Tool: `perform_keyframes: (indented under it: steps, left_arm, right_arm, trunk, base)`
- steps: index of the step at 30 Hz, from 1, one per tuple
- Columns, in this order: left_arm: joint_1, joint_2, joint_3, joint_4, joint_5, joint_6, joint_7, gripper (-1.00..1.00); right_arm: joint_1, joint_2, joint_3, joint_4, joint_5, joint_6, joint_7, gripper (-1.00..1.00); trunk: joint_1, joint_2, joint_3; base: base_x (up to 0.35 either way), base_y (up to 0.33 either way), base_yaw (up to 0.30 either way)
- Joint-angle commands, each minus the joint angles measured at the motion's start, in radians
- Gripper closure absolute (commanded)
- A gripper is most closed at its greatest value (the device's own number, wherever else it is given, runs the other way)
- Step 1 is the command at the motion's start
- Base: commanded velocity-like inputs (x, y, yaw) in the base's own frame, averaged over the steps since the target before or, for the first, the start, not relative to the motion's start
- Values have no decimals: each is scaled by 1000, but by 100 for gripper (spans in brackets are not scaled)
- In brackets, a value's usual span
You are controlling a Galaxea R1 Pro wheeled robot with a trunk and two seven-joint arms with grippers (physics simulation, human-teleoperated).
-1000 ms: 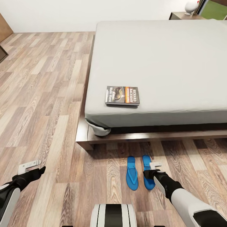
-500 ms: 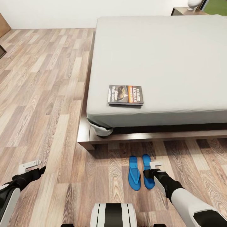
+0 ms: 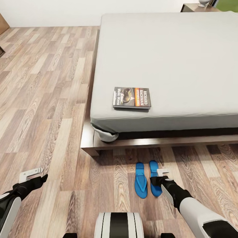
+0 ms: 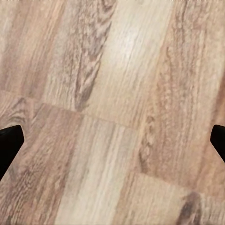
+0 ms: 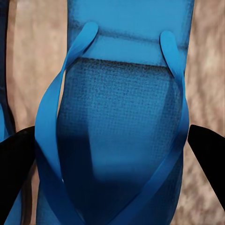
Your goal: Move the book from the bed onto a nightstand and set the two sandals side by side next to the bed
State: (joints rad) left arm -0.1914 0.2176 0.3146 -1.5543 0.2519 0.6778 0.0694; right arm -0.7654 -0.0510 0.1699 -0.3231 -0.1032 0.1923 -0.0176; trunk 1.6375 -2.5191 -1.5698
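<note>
The book [image 3: 131, 98], a dark paperback with an orange band, lies flat on the bed's grey mattress [image 3: 172, 56] near its front left corner. Two blue sandals [image 3: 140, 179] [image 3: 153, 172] lie side by side on the wood floor just in front of the bed frame [image 3: 158, 142]. My right gripper [image 3: 159, 177] hovers open over the right-hand sandal [image 5: 122, 117], its dark fingertips [image 5: 14, 168] spread wider than the sole. At the left, my left gripper [image 3: 33, 177] hangs open over bare floor, and its fingertips [image 4: 9, 145] frame nothing but planks.
A dark nightstand [image 3: 193, 7] stands past the bed's far right corner with a white object [image 3: 203, 3] on it. Wood floor [image 3: 43, 82] runs wide along the bed's left side. My base [image 3: 119, 224] is just behind the sandals.
The whole head view has shifted a little, so the camera has moved. Both grippers hold the same pose, and the book and the sandals lie where they were.
</note>
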Motion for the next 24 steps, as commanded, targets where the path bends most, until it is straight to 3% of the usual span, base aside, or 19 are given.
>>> perform_keyframes:
  steps: [1,24]
  left_arm:
    - [0,0,0,-1,10,5,7,-100]
    - [0,0,0,-1,10,4,7,-100]
  right_arm:
    - [0,-1,8,-2,-10,5,-2,100]
    - [0,0,10,5,-11,41,-27,100]
  trunk:
    - [0,0,-1]
    - [1,-1,-12]
  base:
    - [0,0,0]
    - [0,0,0]
